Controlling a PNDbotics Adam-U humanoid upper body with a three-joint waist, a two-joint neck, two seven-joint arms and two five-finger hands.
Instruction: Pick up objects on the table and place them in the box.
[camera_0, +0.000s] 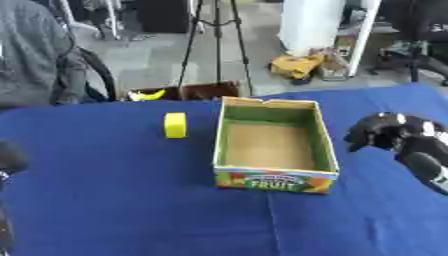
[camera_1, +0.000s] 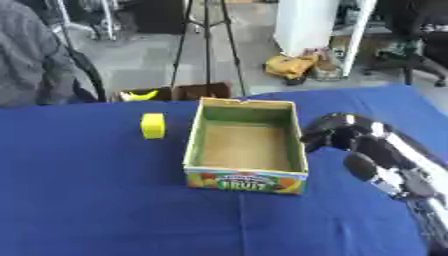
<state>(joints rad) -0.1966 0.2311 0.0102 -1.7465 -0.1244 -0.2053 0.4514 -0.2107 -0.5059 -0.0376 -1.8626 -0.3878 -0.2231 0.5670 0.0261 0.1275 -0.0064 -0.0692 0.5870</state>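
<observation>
An open cardboard fruit box (camera_0: 276, 181) stands in the middle of the blue table (camera_0: 114, 200), and its inside looks bare. A yellow block (camera_0: 175, 125) stands upright on the cloth just left of the box. My right hand (camera_1: 337, 132) hovers beside the box's right wall, fingers curled downward, with nothing visible in them. The black and silver forearm runs from it towards the lower right. Only dark parts of my left hand show at the left edge; the rest is out of sight.
Beyond the far table edge, a brown crate (camera_0: 188, 92) with something yellow in it sits on the floor. A tripod (camera_0: 219, 40) stands behind it. Blue cloth stretches in front of the box and to its left.
</observation>
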